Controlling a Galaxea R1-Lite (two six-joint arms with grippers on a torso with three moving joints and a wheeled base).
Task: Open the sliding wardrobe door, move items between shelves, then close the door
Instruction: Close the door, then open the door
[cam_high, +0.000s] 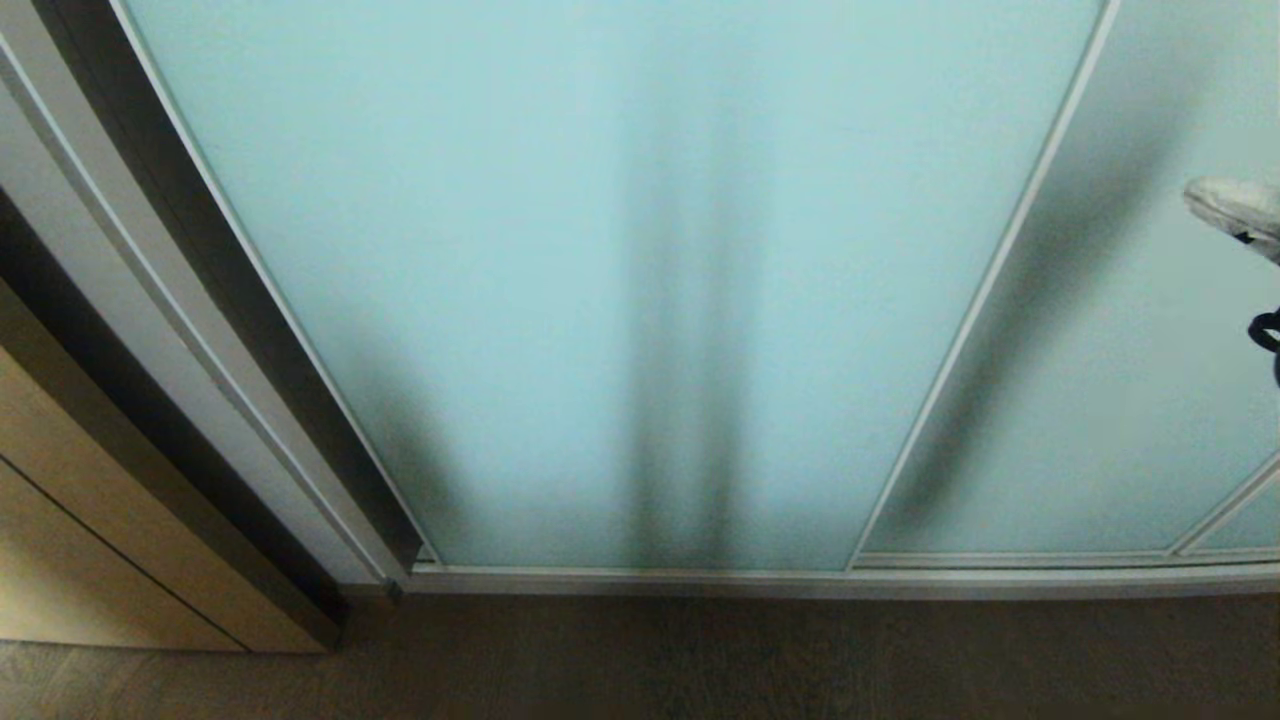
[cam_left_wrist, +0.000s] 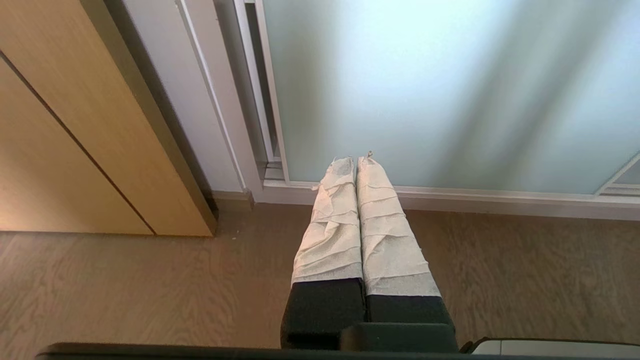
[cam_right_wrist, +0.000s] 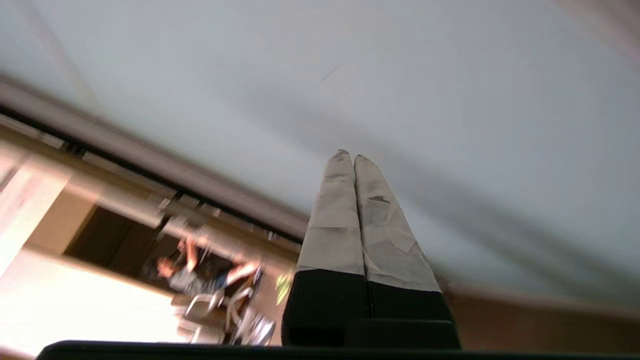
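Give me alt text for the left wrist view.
The left gripper, its tape-wrapped fingers pressed shut and empty, points at the closed frosted pale aqua glass sliding wardrobe door. A tan wood-grain panel stands beside it, above brown wood-look floor.

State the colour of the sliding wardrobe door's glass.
Frosted pale aqua, in a slim white-silver frame; the sliding wardrobe door shows best in the head view.

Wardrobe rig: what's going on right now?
Nothing is being handled yet. The robot faces the sliding wardrobe door, which looks fully closed, so no shelves or items show. The right gripper, fingers shut and empty, is raised in front of the frosted glass at the right edge of the head view. The left gripper is parked low, shut and empty, pointing at the door's bottom rail above the wood floor.
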